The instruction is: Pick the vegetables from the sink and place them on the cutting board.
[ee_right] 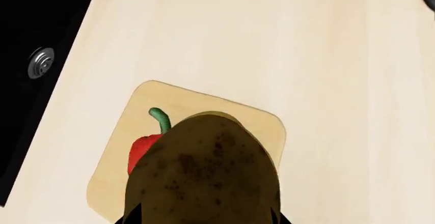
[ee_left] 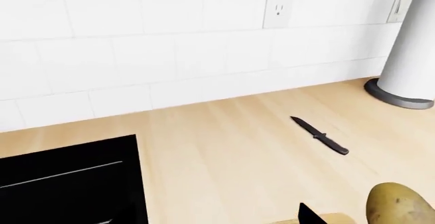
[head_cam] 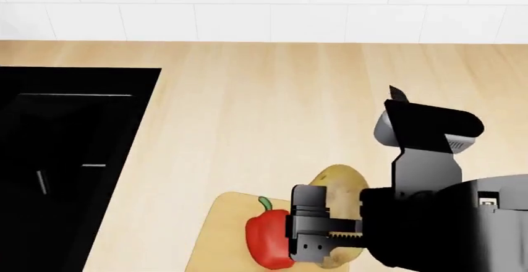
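While the right gripper (head_cam: 326, 235) hangs low at the near edge of the head view, its dark body covers much of what lies beneath it. Its jaws are closed around the potato (head_cam: 340, 185), which fills the lower middle of the right wrist view (ee_right: 204, 173), with the dark fingertips just showing at either side of it. The potato is held above the cutting board (head_cam: 216, 235), not resting on it as far as the right wrist view shows. Just beside the potato, the red bell pepper (head_cam: 266, 238) sits on the board with its green stem (ee_right: 159, 118) curling up; the potato and gripper hide part of it from the wrist camera. The board lies on the pale wood counter (head_cam: 272, 99), near the sink (head_cam: 58, 161) but apart from it. In the black basin a round steel drain (ee_right: 41, 62) shows in the right wrist view.

Farther back on the counter, a black knife (ee_left: 319, 135) lies flat, well apart from the board. Beyond it stands a white cylindrical appliance on a dark base (ee_left: 408, 56), against the white tiled wall (ee_left: 136, 40), where an outlet (ee_left: 278, 2) is set. Whether the left pincer is open or closed cannot be told, since no picture shows it clearly.
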`<state>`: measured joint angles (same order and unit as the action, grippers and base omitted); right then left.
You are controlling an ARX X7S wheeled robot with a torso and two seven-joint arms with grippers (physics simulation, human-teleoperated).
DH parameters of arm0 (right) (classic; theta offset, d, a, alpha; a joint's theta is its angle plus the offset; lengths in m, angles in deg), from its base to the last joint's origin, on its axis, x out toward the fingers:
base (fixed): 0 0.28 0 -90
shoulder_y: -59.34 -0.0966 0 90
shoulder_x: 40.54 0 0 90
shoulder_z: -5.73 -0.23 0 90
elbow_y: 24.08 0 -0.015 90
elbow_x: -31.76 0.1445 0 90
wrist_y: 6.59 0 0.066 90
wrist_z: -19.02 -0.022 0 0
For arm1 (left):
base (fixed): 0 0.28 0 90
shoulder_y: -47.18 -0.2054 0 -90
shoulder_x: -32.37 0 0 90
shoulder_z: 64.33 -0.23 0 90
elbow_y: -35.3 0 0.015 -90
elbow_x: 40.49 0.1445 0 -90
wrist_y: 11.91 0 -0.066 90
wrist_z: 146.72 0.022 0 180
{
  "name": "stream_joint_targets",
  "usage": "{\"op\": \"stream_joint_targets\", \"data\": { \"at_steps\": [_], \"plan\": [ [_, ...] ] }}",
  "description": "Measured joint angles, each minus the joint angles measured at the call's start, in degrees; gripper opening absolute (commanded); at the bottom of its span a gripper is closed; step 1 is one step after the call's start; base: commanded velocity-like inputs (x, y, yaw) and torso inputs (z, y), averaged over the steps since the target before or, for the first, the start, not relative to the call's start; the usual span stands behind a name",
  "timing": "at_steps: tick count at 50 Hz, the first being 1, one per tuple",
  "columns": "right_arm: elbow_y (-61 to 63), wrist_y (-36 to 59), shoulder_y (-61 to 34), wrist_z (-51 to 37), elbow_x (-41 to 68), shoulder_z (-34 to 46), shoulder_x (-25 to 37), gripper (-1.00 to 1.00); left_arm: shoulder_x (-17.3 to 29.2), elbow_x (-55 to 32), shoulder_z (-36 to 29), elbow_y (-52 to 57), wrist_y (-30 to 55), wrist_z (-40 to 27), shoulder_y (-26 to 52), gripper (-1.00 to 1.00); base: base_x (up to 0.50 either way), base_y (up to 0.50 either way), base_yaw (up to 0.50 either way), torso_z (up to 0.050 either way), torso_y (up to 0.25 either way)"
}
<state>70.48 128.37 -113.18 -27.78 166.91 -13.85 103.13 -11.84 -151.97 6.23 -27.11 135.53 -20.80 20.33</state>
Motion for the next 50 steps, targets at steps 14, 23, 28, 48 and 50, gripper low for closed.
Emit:
{"op": "stream_joint_targets", "data": {
  "at_steps": [14,23,28,48,50],
  "plan": [
    [-0.8,-0.1,2.0,1.5,-0.9,0.8,-0.5,-1.0,0.8,0.1,0.4,0.6,-0.5,0.5,-1.2,1.0,0.0,0.0,0.0,0.0,0.0],
    [-2.2,0.3,2.6,2.7,-1.7,1.2,-1.3,-1.0,1.1,0.6,0.5,0.8,-0.8,0.9,-2.0,1.0,0.0,0.0,0.0,0.0,0.0],
    [-3.4,0.7,2.7,3.5,-2.3,1.5,-2.0,-1.0,1.4,0.9,0.6,0.9,-1.0,1.1,-2.6,1.0,0.0,0.0,0.0,0.0,0.0],
    [-10.5,2.8,1.8,8.0,-4.6,2.4,-6.2,-1.0,2.3,2.2,1.1,1.0,-1.8,2.3,-5.1,1.0,0.0,0.0,0.0,0.0,0.0],
    [-11.3,3.0,1.9,8.4,-5.1,2.7,-6.6,-1.0,2.4,2.4,1.2,1.0,-1.9,2.5,-5.3,1.0,0.0,0.0,0.0,0.0,0.0]
  ]
}}
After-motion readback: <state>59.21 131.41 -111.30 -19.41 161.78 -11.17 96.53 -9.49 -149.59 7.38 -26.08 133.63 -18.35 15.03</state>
